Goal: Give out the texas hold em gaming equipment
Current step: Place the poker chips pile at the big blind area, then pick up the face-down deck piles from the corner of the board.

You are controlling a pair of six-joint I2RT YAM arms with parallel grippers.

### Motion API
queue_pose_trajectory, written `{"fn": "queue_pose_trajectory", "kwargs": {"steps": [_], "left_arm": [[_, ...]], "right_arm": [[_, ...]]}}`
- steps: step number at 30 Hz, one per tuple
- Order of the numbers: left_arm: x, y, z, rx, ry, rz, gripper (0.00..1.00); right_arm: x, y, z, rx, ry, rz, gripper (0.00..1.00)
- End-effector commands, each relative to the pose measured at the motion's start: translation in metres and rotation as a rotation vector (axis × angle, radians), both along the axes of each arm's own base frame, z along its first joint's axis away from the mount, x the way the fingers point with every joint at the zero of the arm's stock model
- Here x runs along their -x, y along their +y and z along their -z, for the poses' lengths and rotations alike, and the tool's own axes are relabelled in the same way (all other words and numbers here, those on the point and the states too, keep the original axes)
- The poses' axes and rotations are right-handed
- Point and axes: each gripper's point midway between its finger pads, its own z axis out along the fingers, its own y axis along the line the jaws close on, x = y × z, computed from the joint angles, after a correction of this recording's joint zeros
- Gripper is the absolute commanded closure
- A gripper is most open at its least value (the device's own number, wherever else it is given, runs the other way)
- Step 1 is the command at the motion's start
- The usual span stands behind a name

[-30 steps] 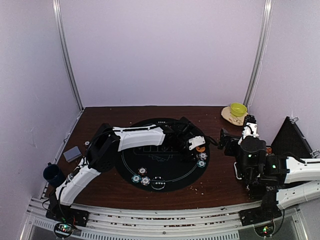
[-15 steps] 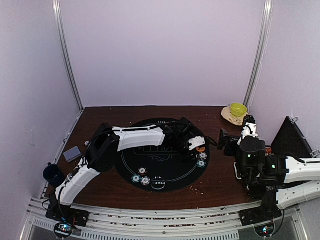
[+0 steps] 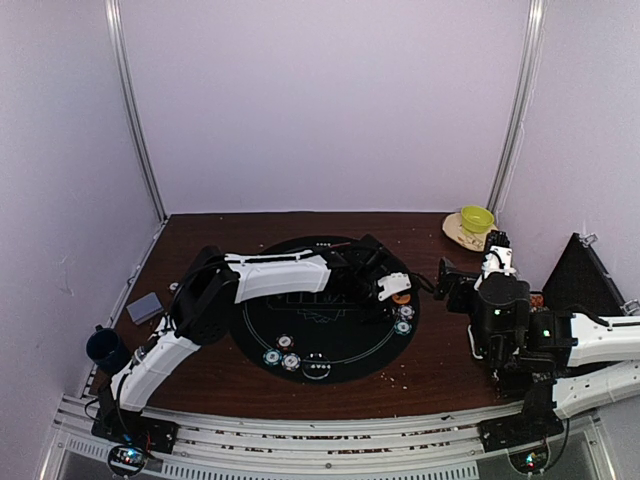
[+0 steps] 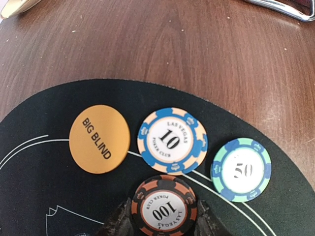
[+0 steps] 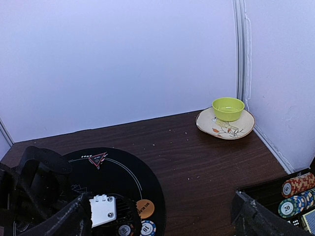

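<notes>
left gripper (image 4: pixel 165 227) clamped on the brown 100 chip (image 4: pixel 164 210), fingers against both its sides, near the right edge of the black mat (image 4: pixel 44 191). just beside it lie the 10 chip (image 4: pixel 172 140), 50 chip (image 4: pixel 241 170) and orange big blind disc (image 4: pixel 99 138). right gripper (image 5: pixel 157 221) is empty, jaws wide apart, right of the mat.

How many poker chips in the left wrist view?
3: 100 chip between the left gripper fingers, 10 chip beyond it, 50 chip to the right; others may lie off-frame.

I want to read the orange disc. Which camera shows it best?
Left wrist view: the orange disc is close up, reading BIG BLIND. Top view shows just an orange speck; right wrist view shows it small, unreadable.
</notes>
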Motion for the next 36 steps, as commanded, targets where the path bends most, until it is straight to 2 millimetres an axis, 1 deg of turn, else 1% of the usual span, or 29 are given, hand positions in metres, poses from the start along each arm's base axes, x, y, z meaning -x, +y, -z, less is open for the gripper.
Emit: {"fn": "queue_pose_trajectory", "kwargs": {"steps": [1,3,7,12,15,16,17,19,22,23,24,25,27,30,32,35,36], "left_arm": [[-0.02,0.014,-0.006,-0.032,-0.057,-0.056,0.57],[-0.017,0.013,-0.01,-0.021,-0.048,-0.043,0.56],[-0.005,0.008,-0.029,0.022,-0.014,0.009,0.44],[0.001,0.004,-0.045,0.055,0.006,0.038,0.42],[-0.001,0.004,-0.062,0.074,-0.008,0.026,0.38],[-0.001,0.005,-0.069,0.083,-0.016,0.024,0.34],[-0.001,0.006,-0.083,0.096,-0.031,0.02,0.31],[-0.001,0.011,-0.104,0.112,-0.056,0.009,0.22],[-0.001,0.027,-0.137,0.126,-0.11,-0.024,0.14],[-0.002,0.036,-0.145,0.126,-0.131,-0.039,0.11],[-0.004,0.046,-0.158,0.134,-0.153,-0.057,0.08],[-0.005,0.059,-0.157,0.125,-0.158,-0.075,0.03],[-0.019,0.09,-0.176,0.136,-0.191,-0.139,0.02],[-0.043,0.146,-0.194,0.149,-0.206,-0.256,0.02],[-0.053,0.184,-0.209,0.182,-0.208,-0.321,0.02],[-0.064,0.241,-0.223,0.215,-0.247,-0.414,0.02],[-0.064,0.259,-0.233,0.231,-0.27,-0.441,0.02]], "right_arm": [[0.0,0.002,-0.002,0.006,-0.002,-0.004,0.0],[0.0,0.002,-0.002,0.007,-0.002,-0.003,0.0],[0.0,0.002,-0.002,0.008,-0.002,-0.004,0.0],[0.0,0.002,-0.002,0.008,-0.001,-0.004,0.0],[0.0,0.002,-0.003,0.004,-0.003,-0.005,0.0],[0.0,0.002,-0.003,0.003,-0.003,-0.006,0.0],[0.0,0.002,-0.003,0.003,-0.003,-0.007,0.0],[0.0,0.002,-0.003,0.004,-0.002,-0.008,0.0],[0.0,0.003,-0.002,0.006,-0.001,-0.009,0.0],[0.0,0.004,-0.001,0.009,0.001,-0.011,0.0],[-0.001,0.006,0.0,0.013,0.003,-0.016,0.0],[-0.001,0.008,0.0,0.021,0.006,-0.023,0.0],[-0.004,0.015,0.003,0.053,0.02,-0.035,0.0],[-0.009,0.027,0.01,0.115,0.058,-0.045,0.0],[-0.012,0.034,0.014,0.147,0.078,-0.046,0.0],[-0.015,0.046,0.02,0.176,0.1,-0.069,0.0],[-0.016,0.051,0.02,0.181,0.104,-0.084,0.0]]}}
